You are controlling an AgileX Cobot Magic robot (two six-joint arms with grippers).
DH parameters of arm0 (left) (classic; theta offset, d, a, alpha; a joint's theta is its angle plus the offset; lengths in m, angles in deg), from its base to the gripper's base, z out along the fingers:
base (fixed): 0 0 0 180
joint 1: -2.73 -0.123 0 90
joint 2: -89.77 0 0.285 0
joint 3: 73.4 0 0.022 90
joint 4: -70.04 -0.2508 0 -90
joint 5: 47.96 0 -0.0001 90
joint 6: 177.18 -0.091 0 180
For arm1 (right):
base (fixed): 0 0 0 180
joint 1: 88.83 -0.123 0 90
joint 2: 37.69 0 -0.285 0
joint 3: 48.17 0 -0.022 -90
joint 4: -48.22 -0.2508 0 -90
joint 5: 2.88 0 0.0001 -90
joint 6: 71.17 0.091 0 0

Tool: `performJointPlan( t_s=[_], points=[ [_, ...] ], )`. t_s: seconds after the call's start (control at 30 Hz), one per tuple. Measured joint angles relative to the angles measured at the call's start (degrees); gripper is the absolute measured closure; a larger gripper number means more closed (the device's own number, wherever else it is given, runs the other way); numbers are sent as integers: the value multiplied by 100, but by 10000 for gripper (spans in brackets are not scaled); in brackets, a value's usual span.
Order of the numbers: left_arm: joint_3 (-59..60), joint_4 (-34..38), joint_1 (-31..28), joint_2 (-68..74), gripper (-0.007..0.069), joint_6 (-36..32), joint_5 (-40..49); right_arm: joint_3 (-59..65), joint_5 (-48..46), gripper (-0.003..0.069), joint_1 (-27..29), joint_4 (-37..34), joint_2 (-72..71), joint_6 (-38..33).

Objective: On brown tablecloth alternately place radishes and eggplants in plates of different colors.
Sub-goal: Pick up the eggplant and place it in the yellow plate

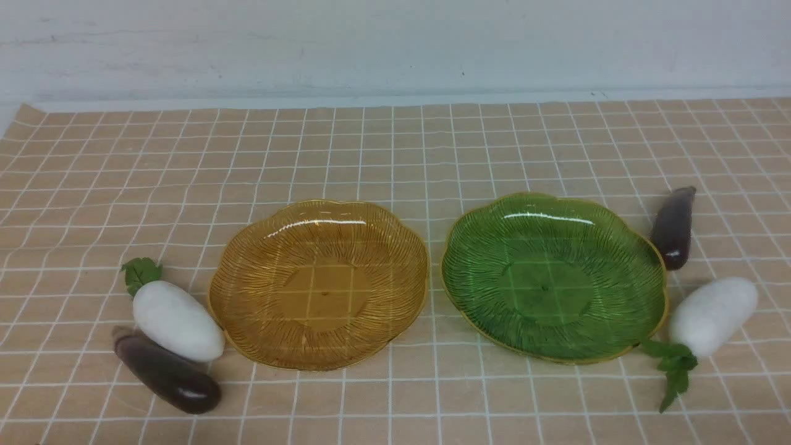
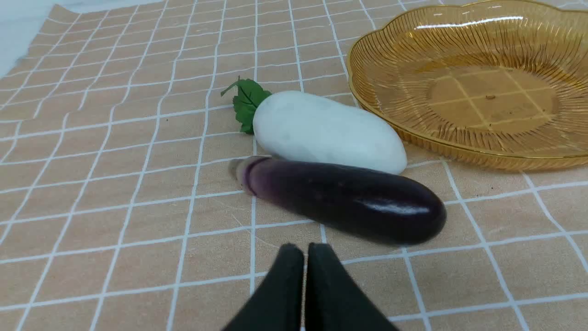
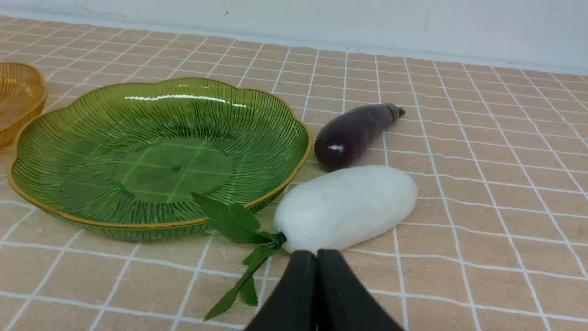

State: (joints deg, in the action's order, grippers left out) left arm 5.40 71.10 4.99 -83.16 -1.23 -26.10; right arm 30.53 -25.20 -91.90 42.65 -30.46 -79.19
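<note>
On the brown tablecloth (image 1: 395, 154) an amber plate (image 1: 247, 321) and a green plate (image 1: 469, 303) stand side by side, both empty. Left of the amber plate lie a white radish (image 1: 177, 320) and a dark eggplant (image 1: 165, 373), touching. Right of the green plate lie another eggplant (image 1: 673, 226) and another radish (image 1: 714, 315). My left gripper (image 2: 305, 250) is shut and empty, just short of the left eggplant (image 2: 344, 200), with the left radish (image 2: 326, 131) behind it. My right gripper (image 3: 316, 255) is shut and empty, close to the right radish (image 3: 347, 207). Neither arm shows in the front view.
A pale wall (image 1: 395, 43) runs along the far edge of the cloth. The cloth's far left corner (image 1: 28, 114) ends on a light surface.
</note>
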Motion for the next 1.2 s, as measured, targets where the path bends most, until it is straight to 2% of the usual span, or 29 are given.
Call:
performJointPlan(
  t_s=[0.7, 0.8, 0.97, 1.07, 1.2],
  points=[
    [0, 21, 0, 0, 628, 31, -40, 0, 0, 674, 0, 0, 0, 0],
    [0, 381, 0, 0, 628, 264, -227, 0, 0, 674, 0, 0, 0, 0],
    [0, 1598, 0, 0, 628, 886, -800, 0, 0, 674, 0, 0, 0, 0],
    [0, 2202, 0, 0, 628, 983, -1293, 0, 0, 674, 0, 0, 0, 0],
    [0, 2628, 0, 0, 628, 1015, -1866, 0, 0, 674, 0, 0, 0, 0]
  ],
)
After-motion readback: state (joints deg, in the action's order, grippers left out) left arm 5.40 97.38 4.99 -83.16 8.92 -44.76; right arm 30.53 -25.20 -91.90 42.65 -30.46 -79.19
